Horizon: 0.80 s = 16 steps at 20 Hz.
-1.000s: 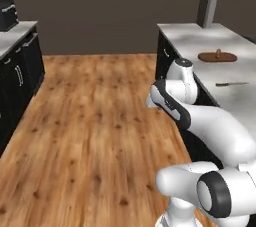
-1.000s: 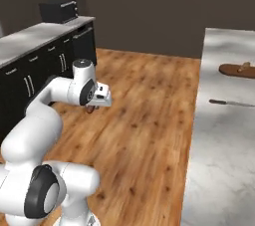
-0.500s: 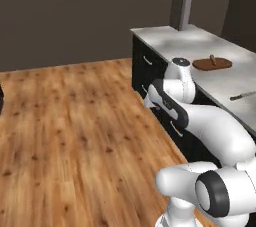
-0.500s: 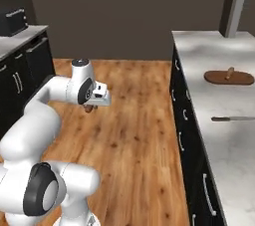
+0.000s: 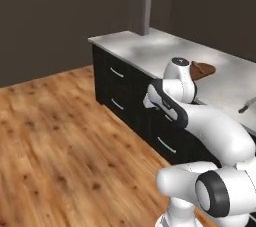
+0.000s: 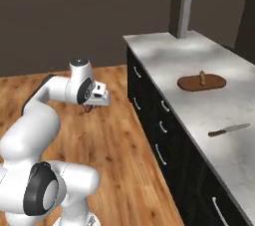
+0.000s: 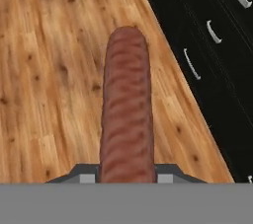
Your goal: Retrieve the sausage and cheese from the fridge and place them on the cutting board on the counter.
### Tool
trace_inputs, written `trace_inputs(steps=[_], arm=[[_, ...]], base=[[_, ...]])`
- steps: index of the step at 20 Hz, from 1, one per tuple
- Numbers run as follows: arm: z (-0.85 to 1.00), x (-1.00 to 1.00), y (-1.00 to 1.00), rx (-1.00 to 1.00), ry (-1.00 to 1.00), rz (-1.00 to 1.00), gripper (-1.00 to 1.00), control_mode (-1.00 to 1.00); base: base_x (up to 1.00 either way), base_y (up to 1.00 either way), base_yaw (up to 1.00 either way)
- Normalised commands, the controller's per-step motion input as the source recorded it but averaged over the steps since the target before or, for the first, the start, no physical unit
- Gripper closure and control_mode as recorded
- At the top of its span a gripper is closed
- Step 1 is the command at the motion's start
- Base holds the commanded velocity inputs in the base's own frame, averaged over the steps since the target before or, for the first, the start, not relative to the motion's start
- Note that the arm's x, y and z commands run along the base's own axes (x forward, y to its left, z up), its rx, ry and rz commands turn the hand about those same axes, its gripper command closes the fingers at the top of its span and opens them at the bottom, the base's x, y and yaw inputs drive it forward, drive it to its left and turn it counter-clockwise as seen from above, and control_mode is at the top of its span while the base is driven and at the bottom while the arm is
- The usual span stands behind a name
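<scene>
One sausage (image 7: 125,109) is clamped between the jaws in the hand view: it runs lengthwise away from the camera, its near end gripped at the finger tips, its rounded far end free. Below it lies the wooden floor (image 7: 49,70); black drawer fronts with thin silver handles (image 7: 191,63) cross the upper right corner.

Left base view: the arm reaches up and forward from the lower right, wrist beside the front edge of the surface (image 5: 150,46), which is white-grey marbled stone over black drawers. The cutting board (image 5: 202,70) lies on that surface well back from the front edge, partly hidden behind the wrist. A knife (image 5: 247,105) lies near the right edge of the picture.

Right base view: the gripper (image 6: 90,107) hangs over the floor, apart from the front edge of the surface, with a dark reddish stub showing under it. The cutting board sits mid-surface, away from both long edges, and a small brownish piece (image 6: 202,77) lies on it; what it is cannot be told. The knife lies closer to the near end, handle toward the front edge.
</scene>
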Motion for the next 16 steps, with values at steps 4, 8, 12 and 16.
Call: trace_inputs(steps=[4, 8, 12, 16], arm=[[0.00, 0.00, 0.00, 0.00, 0.00, 0.00, 1.00, 1.00], [0.00, 0.00, 0.00, 0.00, 0.00, 0.00, 1.00, 1.00], [0.00, 0.00, 0.00, 0.00, 0.00, 0.00, 1.00, 1.00], [0.00, 0.00, 0.00, 0.00, 0.00, 0.00, 1.00, 1.00]], base=[[1.00, 0.86, -0.59], [1.00, 0.89, -0.64], [1.00, 0.83, -0.70], [0.97, 0.89, -0.67]])
